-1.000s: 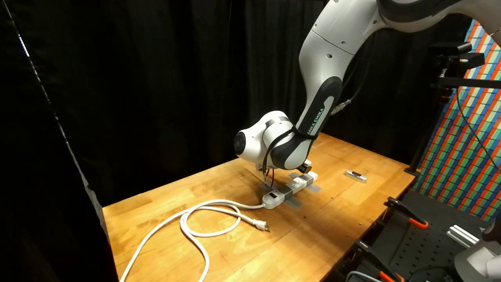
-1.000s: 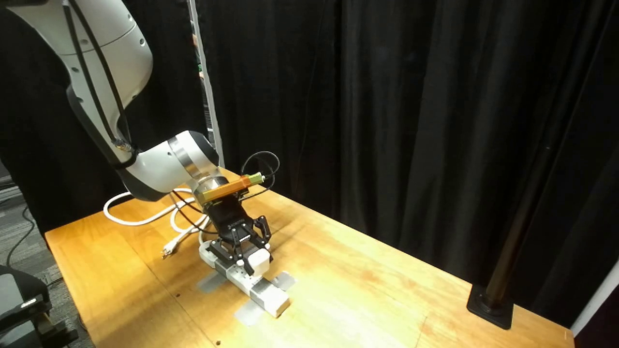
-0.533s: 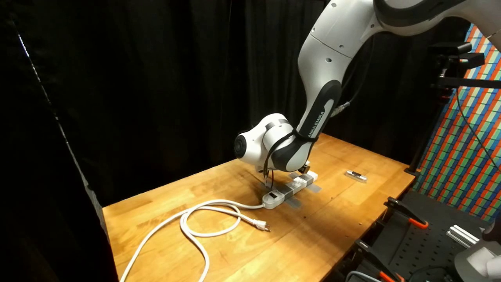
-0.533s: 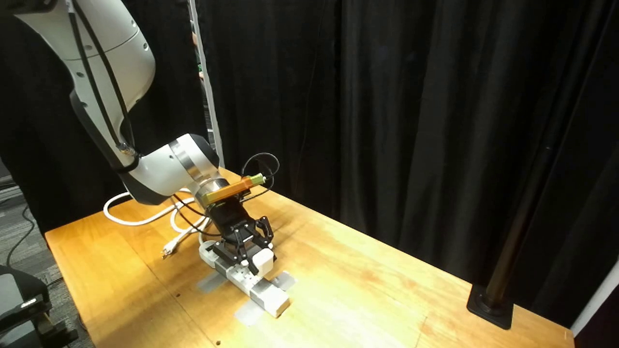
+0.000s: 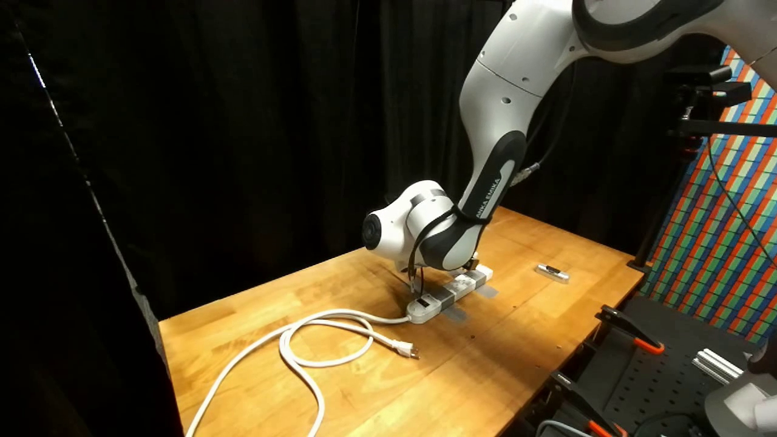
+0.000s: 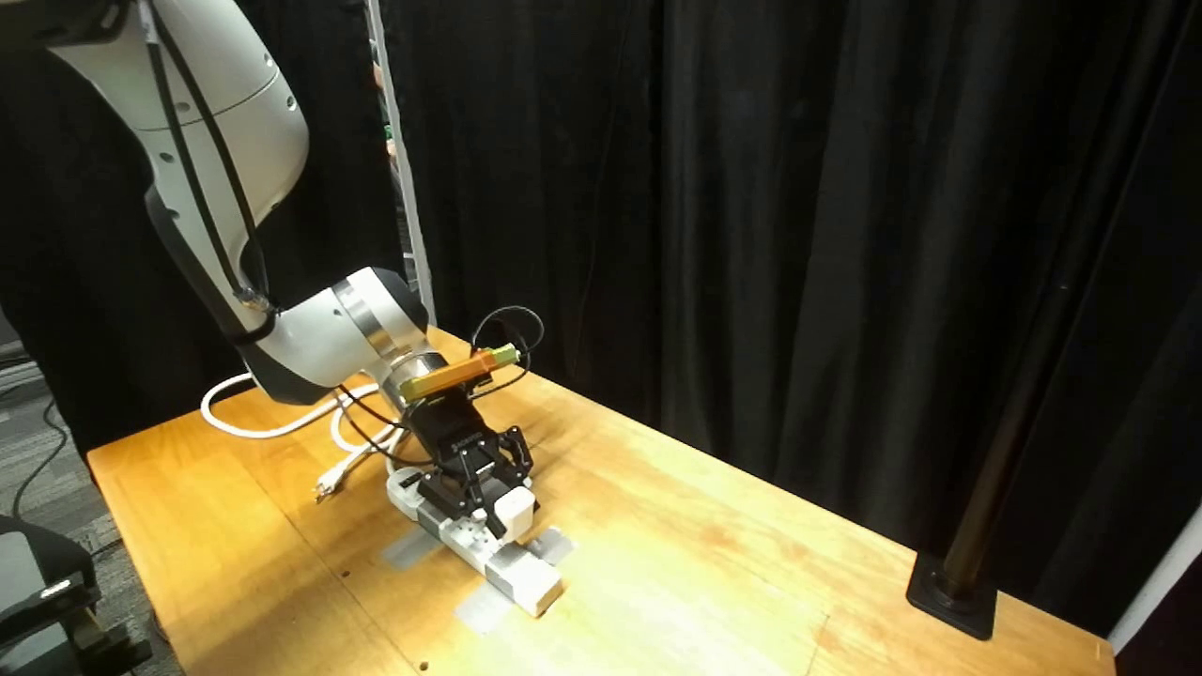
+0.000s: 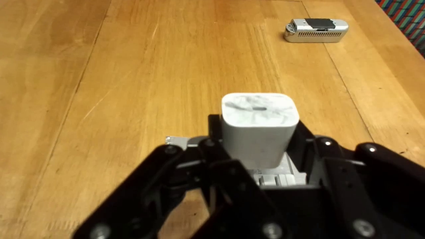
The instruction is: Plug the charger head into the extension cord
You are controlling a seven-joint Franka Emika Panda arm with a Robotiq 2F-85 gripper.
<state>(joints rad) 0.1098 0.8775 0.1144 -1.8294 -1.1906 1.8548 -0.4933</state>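
My gripper (image 6: pixel 515 516) is shut on the charger head (image 7: pixel 260 142), a white rounded block with a small slot in its top face. The fingers (image 7: pixel 300 142) press it from both sides in the wrist view. The block hangs close over the sockets of the extension cord (image 6: pixel 531 580), a white strip taped to the table. Its prongs are hidden, and I cannot tell whether they touch the sockets. In an exterior view the arm covers most of the grip above the far half of the extension cord (image 5: pixel 427 308).
A white cable with a three-prong plug (image 5: pixel 404 348) loops over the table beside the strip. A silver oblong device (image 7: pixel 317 30) lies farther off on the wood. Clamps (image 5: pixel 631 331) grip the table's edge, and a black post base (image 6: pixel 953 601) stands at a corner.
The gripper, still holding the charger head, has sunk slightly and shifted a little along the strip toward the end away from the cable. The strip and cable have stayed put.
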